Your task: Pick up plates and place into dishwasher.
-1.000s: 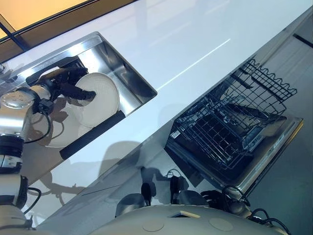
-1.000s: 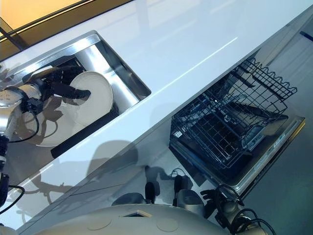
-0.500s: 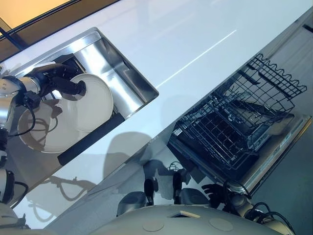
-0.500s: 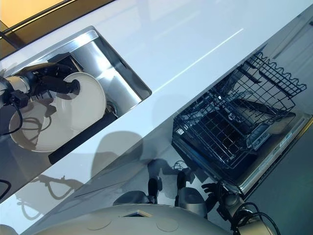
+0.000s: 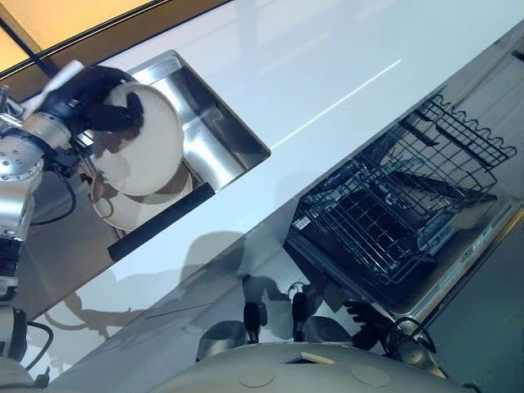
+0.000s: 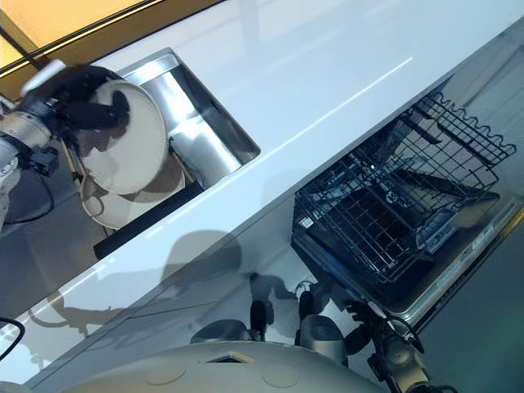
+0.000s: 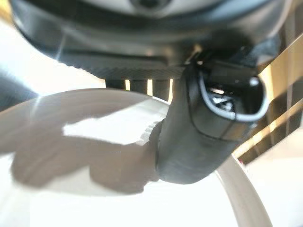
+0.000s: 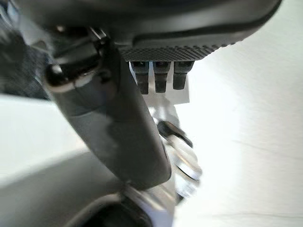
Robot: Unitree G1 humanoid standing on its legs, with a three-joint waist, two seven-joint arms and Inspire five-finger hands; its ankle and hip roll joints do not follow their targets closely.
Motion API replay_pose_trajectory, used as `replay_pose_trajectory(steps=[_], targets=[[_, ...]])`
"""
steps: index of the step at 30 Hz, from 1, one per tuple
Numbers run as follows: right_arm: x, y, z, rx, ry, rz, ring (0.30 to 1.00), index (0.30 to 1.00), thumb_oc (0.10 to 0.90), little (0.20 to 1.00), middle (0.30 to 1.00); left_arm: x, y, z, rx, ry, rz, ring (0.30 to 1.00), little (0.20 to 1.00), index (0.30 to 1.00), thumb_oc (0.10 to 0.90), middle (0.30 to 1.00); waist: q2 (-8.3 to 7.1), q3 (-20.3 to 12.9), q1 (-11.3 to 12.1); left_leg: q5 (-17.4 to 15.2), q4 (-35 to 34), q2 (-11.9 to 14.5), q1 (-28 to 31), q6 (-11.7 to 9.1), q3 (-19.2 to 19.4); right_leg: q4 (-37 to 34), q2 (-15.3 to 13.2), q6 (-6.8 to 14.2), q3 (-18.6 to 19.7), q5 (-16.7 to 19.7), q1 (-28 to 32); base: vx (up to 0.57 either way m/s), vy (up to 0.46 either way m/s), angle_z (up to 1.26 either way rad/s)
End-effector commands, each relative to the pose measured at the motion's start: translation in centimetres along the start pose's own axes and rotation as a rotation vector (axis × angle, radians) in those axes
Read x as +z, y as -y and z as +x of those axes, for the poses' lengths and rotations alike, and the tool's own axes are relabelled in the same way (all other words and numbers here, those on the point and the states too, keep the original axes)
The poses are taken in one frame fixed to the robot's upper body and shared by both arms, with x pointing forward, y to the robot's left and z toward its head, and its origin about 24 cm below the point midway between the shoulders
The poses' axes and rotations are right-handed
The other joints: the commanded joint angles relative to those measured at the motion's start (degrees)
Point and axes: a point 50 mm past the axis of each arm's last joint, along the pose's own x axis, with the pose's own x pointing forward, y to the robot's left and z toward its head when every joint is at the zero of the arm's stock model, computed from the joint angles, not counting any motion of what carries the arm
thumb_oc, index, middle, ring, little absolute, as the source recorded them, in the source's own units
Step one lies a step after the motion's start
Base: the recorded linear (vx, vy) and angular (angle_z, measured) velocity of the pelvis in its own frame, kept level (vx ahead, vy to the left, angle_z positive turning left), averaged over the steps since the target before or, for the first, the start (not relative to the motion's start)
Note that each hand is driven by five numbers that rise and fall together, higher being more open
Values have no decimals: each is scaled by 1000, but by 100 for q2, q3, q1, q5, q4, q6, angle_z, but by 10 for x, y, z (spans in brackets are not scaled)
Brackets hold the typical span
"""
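- The left hand (image 5: 86, 98) has its thumb pressed across the face of a cream plate (image 5: 147, 139) and its fingers (image 7: 147, 86) curled behind the rim, so the plate is pinched and held tilted above the sink (image 5: 221, 131) at the far left.
- A second plate (image 5: 143, 205) lies flat in the sink under the held one (partly hidden by it).
- A black strip (image 5: 160, 223) lies along the sink's near edge.
- The white table (image 5: 327, 74) runs beside the sink.
- The dishwasher's wire rack (image 5: 393, 205) stands pulled out at the right, well apart from the plates.
- The right hand (image 8: 128, 118) shows in its wrist view, fingers (image 8: 158, 75) relaxed, holding nothing.
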Motion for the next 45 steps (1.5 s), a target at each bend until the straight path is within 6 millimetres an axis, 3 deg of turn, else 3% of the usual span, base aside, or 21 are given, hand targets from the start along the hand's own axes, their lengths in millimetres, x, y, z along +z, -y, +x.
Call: replay_pose_trajectory(steps=[1, 7, 9, 13, 18, 24, 26, 29, 30, 33, 36, 38, 40, 42, 43, 45], targets=[[132, 62, -7, -229, 606, 73, 900, 900, 800, 900, 900, 45, -71, -9, 427, 251, 208, 300, 200, 300, 100, 300, 202, -706, -104, -387, 75, -139, -252, -95, -71, 777, 144, 378, -75, -1038, -156, -29, -26, -8], [166, 97, -45, -281, 836, 272, 900, 900, 800, 900, 900, 45, -78, -39, 646, 347, 281, 300, 200, 300, 100, 300, 182, -760, -209, -405, 26, -78, -211, -91, 48, 726, 175, 358, 21, -1043, -155, -8, -7, -4], [178, 109, -60, -303, 943, 374, 900, 900, 800, 900, 900, 40, -65, -51, 694, 380, 275, 300, 200, 300, 100, 300, 178, -771, -245, -419, 24, -62, -192, -84, 77, 733, 188, 347, 60, -1057, -149, -4, -2, -6], [187, 126, -81, -397, 1068, 419, 900, 900, 800, 900, 900, 35, -39, -62, 689, 416, 229, 300, 200, 300, 100, 300, 159, -792, -291, -435, 24, -51, -171, -73, 93, 756, 200, 335, 91, -1081, -145, -6, -1, -5], [199, 146, -111, -576, 1206, 360, 900, 900, 800, 900, 900, 37, -14, -63, 659, 436, 208, 300, 200, 300, 100, 300, 148, -828, -352, -428, 25, -45, -167, -72, 141, 743, 217, 327, 136, -1060, -149, -10, -3, -5], [221, 168, -173, -1050, 1467, 222, 900, 900, 800, 900, 900, 52, -1, -60, 746, 532, 102, 300, 200, 300, 100, 300, 172, -840, -409, -440, 38, -39, -127, -55, 191, 762, 260, 312, 220, -1055, -139, -3, 6, -9], [232, 167, -192, -1074, 1582, 203, 900, 900, 800, 900, 900, 59, 6, -57, 786, 576, 93, 300, 200, 300, 100, 300, 171, -844, -424, -404, 61, -35, -143, -56, 229, 793, 275, 297, 253, -1014, -161, -15, 3, -1], [244, 166, -202, -994, 1679, 198, 900, 900, 800, 900, 900, 68, 13, -50, 814, 630, 61, 300, 200, 300, 100, 300, 156, -878, -423, -420, 62, -37, -133, -59, 238, 809, 285, 289, 282, -1028, -154, 0, 0, 0], [247, 166, -203, -954, 1696, 202, 900, 900, 800, 900, 900, 71, 16, -48, 819, 642, 53, 300, 200, 300, 100, 300, 151, -887, -421, -422, 60, -38, -130, -60, 241, 810, 287, 289, 285, -1030, -152, 0, 0, 0], [263, 161, -192, -535, 1719, 314, 900, 900, 800, 900, 900, 81, 26, -42, 799, 681, 3, 300, 200, 300, 100, 300, 107, -938, -433, -433, 52, -27, -118, -86, 261, 817, 288, 283, 279, -1038, -156, 0, 0, 0], [274, 145, -167, -181, 1599, 348, 900, 900, 800, 900, 900, 84, 35, -39, 761, 701, -15, 300, 200, 300, 100, 300, 42, -969, -422, -435, 62, -22, -118, -99, 268, 830, 275, 280, 233, -1044, -156, 0, 0, 0], [273, 130, -137, 41, 1385, 321, 900, 900, 800, 900, 900, 85, 39, -39, 739, 708, -24, 300, 200, 300, 100, 300, -5, -993, -407, -431, 70, -23, -127, -108, 263, 846, 267, 287, 198, -1042, -171, 5, -16, -2], [258, 118, -105, 230, 1122, 294, 900, 900, 800, 900, 900, 85, 39, -41, 724, 712, -27, 300, 200, 300, 100, 300, -71, -1014, -383, -413, 59, -20, -137, -123, 247, 821, 249, 283, 151, -1033, -160, 15, -49, -7], [213, 112, -66, 412, 765, 233, 900, 900, 800, 900, 900, 81, 35, -43, 705, 709, -24, 300, 200, 300, 100, 300, -181, -1055, -339, -373, 30, -15, -142, -167, 210, 756, 240, 287, 103, -993, -133, 45, -61, -8], [210, 112, -64, 422, 744, 231, 900, 900, 800, 900, 900, 81, 35, -43, 703, 708, -24, 300, 200, 300, 100, 300, -183, -1062, -345, -415, 23, -19, -111, -167, 190, 745, 237, 297, 98, -1038, -97, 59, -43, -5], [182, 110, -48, 493, 573, 224, 900, 900, 800, 900, 900, 79, 31, -42, 698, 699, -14, 300, 200, 300, 100, 300, -243, -1057, -321, -385, 11, -15, -104, -196, 159, 687, 233, 299, 69, -998, -58, 44, -41, -3]])
